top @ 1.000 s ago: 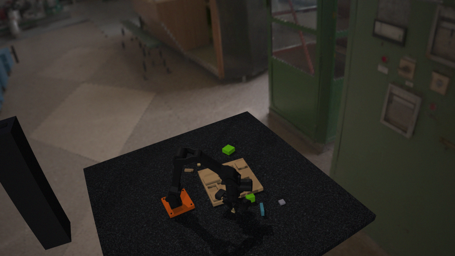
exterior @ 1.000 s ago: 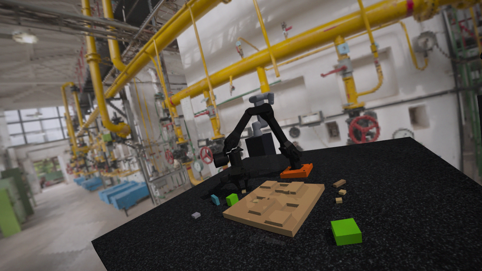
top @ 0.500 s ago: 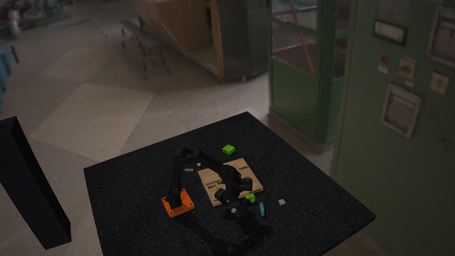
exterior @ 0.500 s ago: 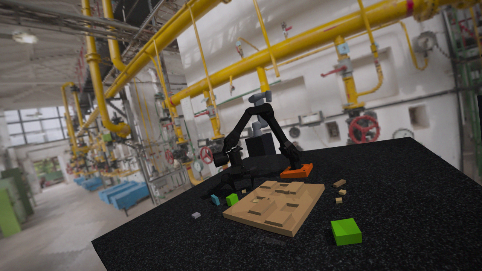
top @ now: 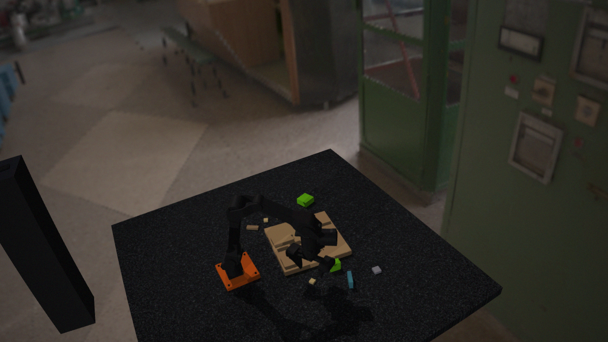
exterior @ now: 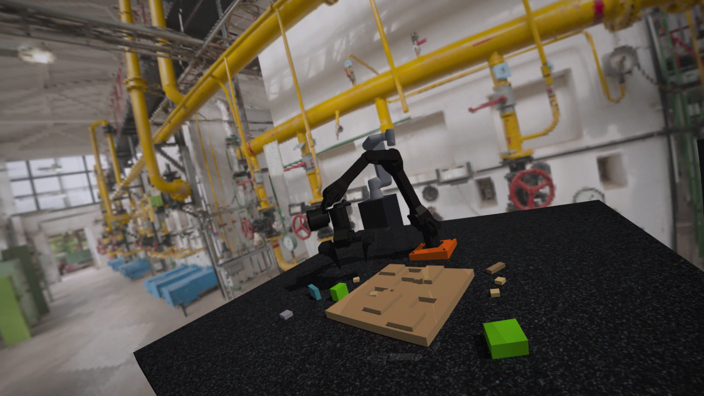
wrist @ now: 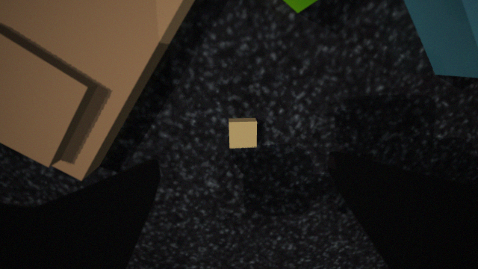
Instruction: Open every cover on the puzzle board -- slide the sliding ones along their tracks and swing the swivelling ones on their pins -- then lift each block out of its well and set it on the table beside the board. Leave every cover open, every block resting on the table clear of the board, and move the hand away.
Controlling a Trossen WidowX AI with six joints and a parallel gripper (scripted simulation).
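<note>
The tan puzzle board point(top: 341, 247) point(exterior: 438, 307) point(wrist: 123, 45) lies mid-table, with several raised covers on its top. My gripper point(top: 312, 263) point(exterior: 350, 253) point(wrist: 245, 164) is open and empty, hanging just off the board's near corner. A small tan cube point(top: 312, 280) point(exterior: 356, 279) point(wrist: 243, 133) rests on the table below it, clear of both fingers and of the board. A small green block point(top: 336, 266) point(exterior: 338, 291) point(wrist: 299, 4) lies at the board's edge. A teal block point(top: 349, 279) point(exterior: 314, 291) point(wrist: 448, 37) and a grey block point(top: 376, 269) point(exterior: 286, 314) lie on the table nearby.
A larger green block point(top: 305, 199) point(exterior: 505, 337) lies on the far side of the board. Three small tan pieces point(top: 251, 227) point(exterior: 495, 268) lie to one side of the board and the arm's orange base point(top: 238, 276) point(exterior: 433, 249). A dark box stands behind the base.
</note>
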